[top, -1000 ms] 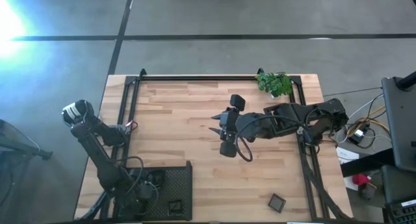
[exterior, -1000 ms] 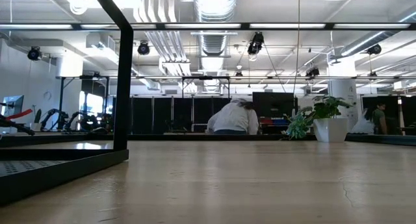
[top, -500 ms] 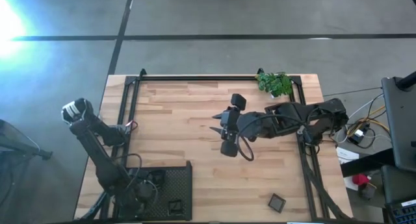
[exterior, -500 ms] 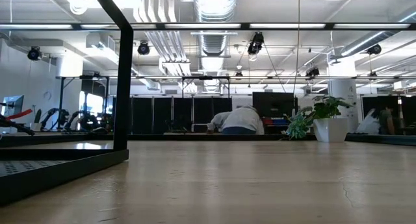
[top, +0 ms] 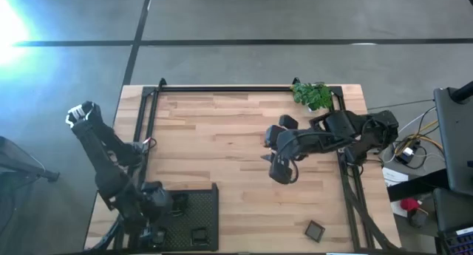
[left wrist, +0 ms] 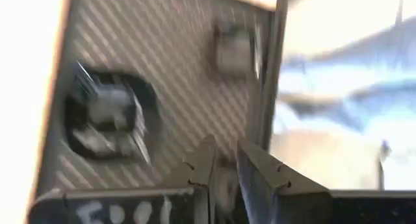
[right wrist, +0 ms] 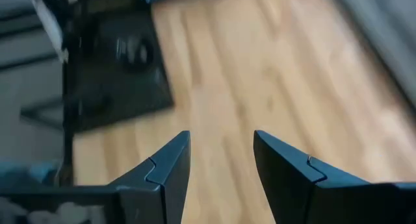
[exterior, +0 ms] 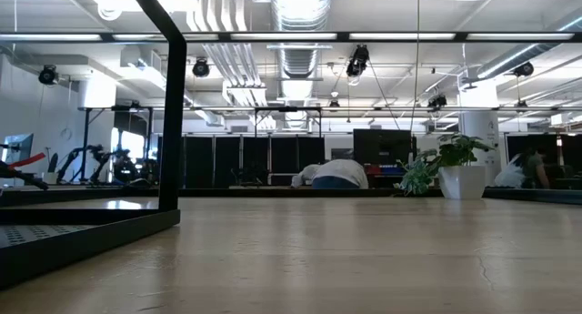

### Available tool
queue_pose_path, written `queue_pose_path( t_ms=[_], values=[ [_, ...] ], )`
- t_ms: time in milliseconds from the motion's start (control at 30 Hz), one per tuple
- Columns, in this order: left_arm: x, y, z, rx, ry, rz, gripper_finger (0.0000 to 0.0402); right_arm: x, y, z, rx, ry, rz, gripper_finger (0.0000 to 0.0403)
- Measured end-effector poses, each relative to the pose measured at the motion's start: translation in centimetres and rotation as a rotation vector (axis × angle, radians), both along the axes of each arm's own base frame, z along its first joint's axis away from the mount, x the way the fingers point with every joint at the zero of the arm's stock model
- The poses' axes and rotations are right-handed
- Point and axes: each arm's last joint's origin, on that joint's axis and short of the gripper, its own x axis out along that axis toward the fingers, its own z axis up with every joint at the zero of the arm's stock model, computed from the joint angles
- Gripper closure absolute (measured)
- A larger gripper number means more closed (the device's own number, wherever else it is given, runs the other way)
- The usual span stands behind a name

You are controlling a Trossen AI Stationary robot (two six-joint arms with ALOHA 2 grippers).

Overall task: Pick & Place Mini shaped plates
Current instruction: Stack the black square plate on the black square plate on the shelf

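Note:
A black mesh tray [top: 194, 214] lies at the table's near left corner. In it rest mini shaped plates: a dark rounded-square one [left wrist: 107, 113] and two smaller ones [left wrist: 233, 47]. One more small square plate [top: 315, 230] lies flat on the wood near the front edge, at the right. My left gripper [left wrist: 224, 145] hovers over the tray [left wrist: 175, 87], fingers a little apart, nothing between them. My right gripper [top: 267, 153] hangs over the middle of the table. It is open and empty [right wrist: 221, 136], pointing toward the tray [right wrist: 117, 68].
A green leafy plant [top: 312, 94] stands at the far right corner. A black metal frame [top: 244, 89] runs along the table's edges, with an upright post [exterior: 171, 123] by the tray. Bare wood lies between the tray and the loose plate. A person bends over in the room behind.
My left gripper has risen above the tray, and that arm has swung up and toward the left edge. My right gripper has moved toward the table's right edge and turned at the wrist, staying open. The plates have kept still.

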Motion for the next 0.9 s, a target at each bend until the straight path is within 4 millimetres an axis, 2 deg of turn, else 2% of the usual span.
queue_pose_path(
  t_ms=[233, 400, 500, 900],
  values=[
    [-0.5, 3.1, 2.7, 0.145, -0.381, 0.241, 0.0349, -1.5, 0.8, -3.0, 0.14, 0.296, -0.083, 0.0236],
    [-0.9, 4.7, 4.2, 0.25, -0.579, 0.344, 0.0349, -2.4, 2.5, -5.0, 0.149, 0.406, -0.14, 0.0236],
    [-1.1, 5.2, 4.7, 0.291, -0.639, 0.375, 0.0349, -2.7, 3.7, -5.9, 0.166, 0.447, -0.148, 0.0236],
    [-1.2, 5.7, 5.1, 0.389, -0.708, 0.376, 0.0349, -4.4, 6.9, -11.8, 0.378, 0.745, -0.465, 0.0249]
  ],
)
